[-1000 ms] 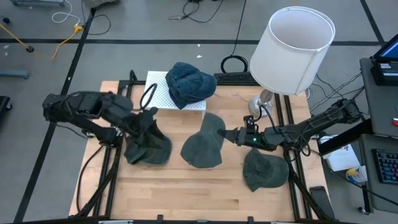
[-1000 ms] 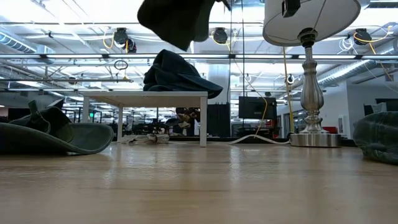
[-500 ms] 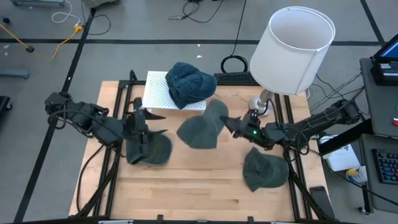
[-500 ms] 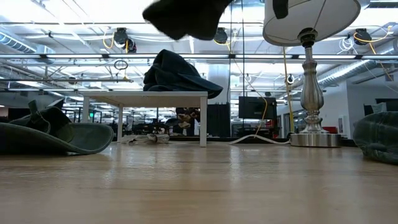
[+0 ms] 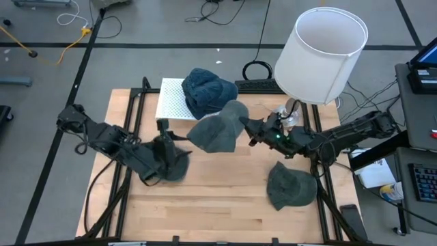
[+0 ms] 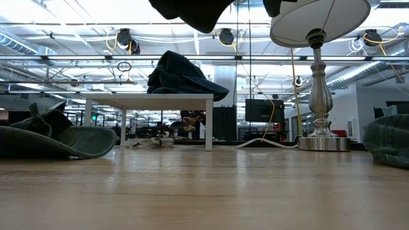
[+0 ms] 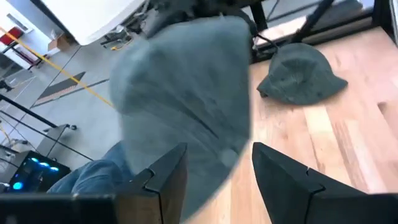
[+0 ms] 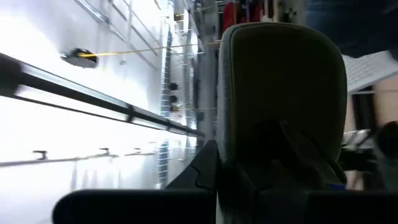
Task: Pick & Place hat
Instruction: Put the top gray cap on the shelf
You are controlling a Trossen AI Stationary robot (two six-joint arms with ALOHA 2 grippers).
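Note:
A grey bucket hat [image 5: 215, 130] hangs in the air in front of the white stand [image 5: 171, 99], held by my right gripper [image 5: 250, 134], which is shut on it. In the low view this hat [image 6: 192, 9] is at the picture's top. A blue hat [image 5: 207, 92] rests on the stand. My left gripper [image 7: 214, 168] is open, above a dark grey hat [image 5: 169, 164] that lies brim-down on the table's left. A third grey hat [image 5: 292, 186] lies at the table's right. My right gripper holds the grey bucket hat by its edge on the side toward the table's right [image 5: 239, 128], coming in roughly level from the right. The hat is lifted clear of the table and tilted. In the right wrist view the hat [image 8: 283, 93] shows just beyond the fingers.
A lamp with a white shade [image 5: 321, 55] and a metal base [image 6: 323, 142] stands at the table's far right, close to my right arm. Bare wood [image 5: 218, 205] lies along the near edge. Cables and a keyboard [image 5: 256, 85] sit beyond the far edge.
My right gripper has risen and moved toward the far edge, carrying the grey hat from above the table's middle up toward the stand; the hat has tipped. My left arm has swung lower, its gripper shifting slightly toward the far edge over the dark hat.

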